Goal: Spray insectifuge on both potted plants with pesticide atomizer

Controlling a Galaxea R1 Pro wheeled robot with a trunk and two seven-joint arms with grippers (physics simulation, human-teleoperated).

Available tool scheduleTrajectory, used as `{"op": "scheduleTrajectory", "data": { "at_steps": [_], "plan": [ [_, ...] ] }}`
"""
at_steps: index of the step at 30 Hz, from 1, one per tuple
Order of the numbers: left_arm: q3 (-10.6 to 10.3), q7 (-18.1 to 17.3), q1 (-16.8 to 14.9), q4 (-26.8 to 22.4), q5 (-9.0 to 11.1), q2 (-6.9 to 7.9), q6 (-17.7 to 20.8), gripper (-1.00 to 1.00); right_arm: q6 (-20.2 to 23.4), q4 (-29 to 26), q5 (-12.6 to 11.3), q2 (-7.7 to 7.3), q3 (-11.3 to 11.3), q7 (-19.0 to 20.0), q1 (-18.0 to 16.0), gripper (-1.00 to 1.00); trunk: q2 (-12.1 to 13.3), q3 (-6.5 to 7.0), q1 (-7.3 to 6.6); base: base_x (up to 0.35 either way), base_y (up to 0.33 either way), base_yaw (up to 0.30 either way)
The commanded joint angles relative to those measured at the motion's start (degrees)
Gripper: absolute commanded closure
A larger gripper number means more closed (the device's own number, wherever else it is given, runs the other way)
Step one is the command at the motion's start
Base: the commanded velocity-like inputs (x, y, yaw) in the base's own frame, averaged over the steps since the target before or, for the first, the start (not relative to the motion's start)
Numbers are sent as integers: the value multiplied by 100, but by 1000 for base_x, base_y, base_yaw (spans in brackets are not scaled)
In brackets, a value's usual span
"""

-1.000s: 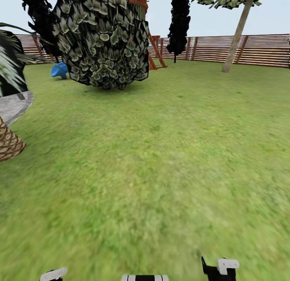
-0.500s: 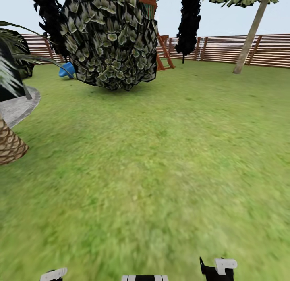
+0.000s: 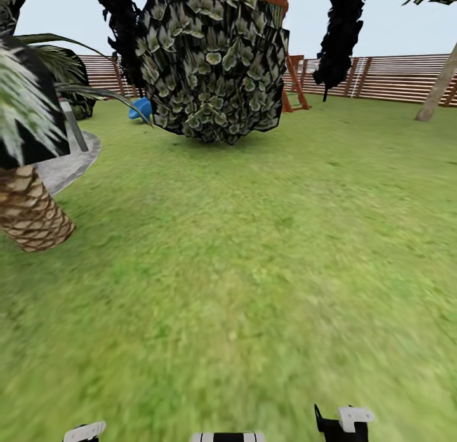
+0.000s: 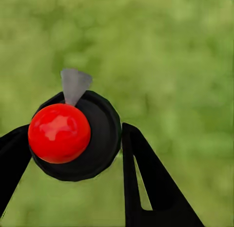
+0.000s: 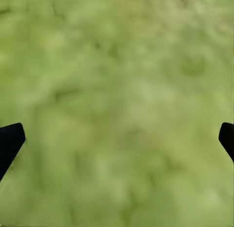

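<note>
Lawn point(image 3: 266, 252): stretching ahead to far fence point(image 3: 393, 77)
Left gripper point(image 4: 73, 139): jaws clamping the pesticide atomizer point(image 4: 73, 134)
Right gripper point(image 5: 117, 134): jaws standing apart over grass
Patio point(image 3: 66, 163): lying left

Backyard garden, simulated render. Lawn point(image 3: 254, 252) covers most of ground. Big dark leafy bush point(image 3: 212, 61) as landmark: brown slat fence point(image 3: 393, 79) runs behind it along far edge, orange-brown wooden play frame point(image 3: 293, 80) just behind its right side, blue plastic thing point(image 3: 140, 108) at its left. Grey stone patio edge point(image 3: 66, 163) further left of bush, palm trunk point(image 3: 28, 207) nearer camera than that. Pale sky above fence, so open-air.
</note>
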Motion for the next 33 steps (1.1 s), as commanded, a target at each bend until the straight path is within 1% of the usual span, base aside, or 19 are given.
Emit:
{"op": "scheduleTrajectory", "data": {
  "at_steps": [1, 5, 12, 18, 22, 33],
  "plan": [
    [50, -40, -6, 5, -30, -2, -20, 100, -14, 4, 61, 0, -36, -24, -2, -100, -1, -4, 2, 340, 0, 278],
    [50, -43, -6, 5, -29, 1, -26, 100, -14, 11, 61, 5, -31, -23, -2, -100, -1, -4, 2, 340, -11, 278],
    [50, -44, 10, 5, -31, 4, -33, 100, -16, 15, 61, 8, -29, -16, -2, -100, -1, -4, 2, 333, -118, 278],
    [50, -44, 11, 5, -33, 3, -27, 100, -15, 21, 61, 8, -29, -15, -2, -100, -1, -4, 2, 339, -7, 265],
    [49, -44, 9, 5, -33, 2, -26, 100, -15, 21, 61, 8, -29, -15, -2, -100, -1, -4, 2, 340, 0, 71],
    [50, -44, 10, 5, -33, 7, -26, 100, -24, 31, 107, -2, -29, -11, -2, -100, -1, -4, 2, 340, 0, 3]
  ]
}}
